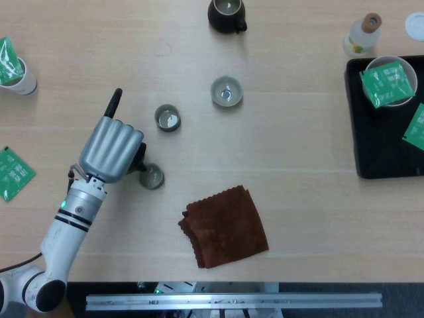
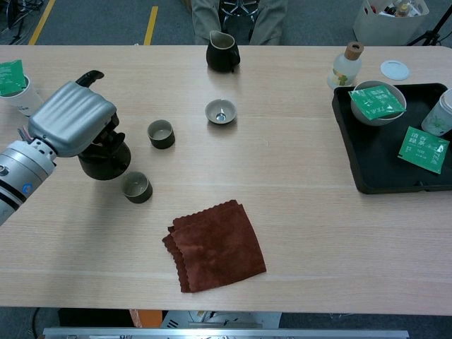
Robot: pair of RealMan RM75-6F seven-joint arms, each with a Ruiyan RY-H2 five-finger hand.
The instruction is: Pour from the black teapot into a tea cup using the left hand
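Under our left hand [image 2: 70,127], fingers are wrapping the black teapot [image 2: 104,159], which we are holding upright just beside the nearest tea cup [image 2: 135,187]; we are judging the pour done, with set-down and release remaining.

A pale wood-grain table [image 2: 304,233] fills both views under even light. Beyond its far edge lies dark grey floor [image 2: 106,21] with a yellow stripe [image 2: 150,21] — and the base of a chair [image 2: 236,10].
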